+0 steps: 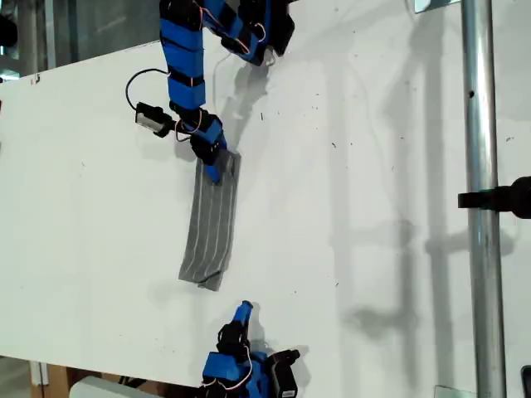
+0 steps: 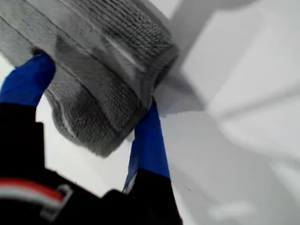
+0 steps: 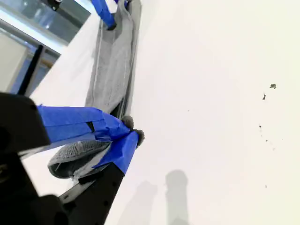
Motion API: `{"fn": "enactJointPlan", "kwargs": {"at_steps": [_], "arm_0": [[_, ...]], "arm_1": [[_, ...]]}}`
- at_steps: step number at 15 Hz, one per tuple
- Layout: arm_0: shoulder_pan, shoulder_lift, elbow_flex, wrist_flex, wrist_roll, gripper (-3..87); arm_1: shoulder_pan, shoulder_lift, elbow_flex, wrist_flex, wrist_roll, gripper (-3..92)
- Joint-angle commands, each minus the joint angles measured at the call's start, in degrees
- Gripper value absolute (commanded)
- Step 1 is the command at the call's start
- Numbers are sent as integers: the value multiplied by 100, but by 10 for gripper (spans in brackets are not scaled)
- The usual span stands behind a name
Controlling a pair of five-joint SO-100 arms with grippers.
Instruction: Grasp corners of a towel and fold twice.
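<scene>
One gripper (blue) on towel [image 1: 209, 224]

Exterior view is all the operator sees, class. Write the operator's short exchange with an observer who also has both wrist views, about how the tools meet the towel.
Operator: Near the exterior view's top, does that tool actually hold the towel?
Observer: Not yet. The first wrist view shows my first tool closing on a bunched fold of the towel.
Operator: And the tool near the bottom edge?
Observer: The second wrist view shows my second tool with its tips together, looking along the towel's length.
</scene>
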Motion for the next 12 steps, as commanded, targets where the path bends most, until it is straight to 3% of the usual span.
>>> {"fn": "enactJointPlan", "kwargs": {"at_steps": [1, 2, 4, 6, 12], "arm_0": [[79, 44, -132, -9, -44, -15], [114, 44, -132, -9, -53, -15], [202, 44, -141, 0, -97, -15], [246, 44, -158, 9, -105, -15], [185, 44, -141, -88, 132, -15]], "arm_1": [[-88, -413, -536, -932, 53, 320], [-79, -677, -765, -1169, 70, 305], [-26, -844, -896, -1283, 9, 47], [-26, -176, -694, -211, -176, -2], [-185, 4816, -334, 6064, -378, -2]]}}
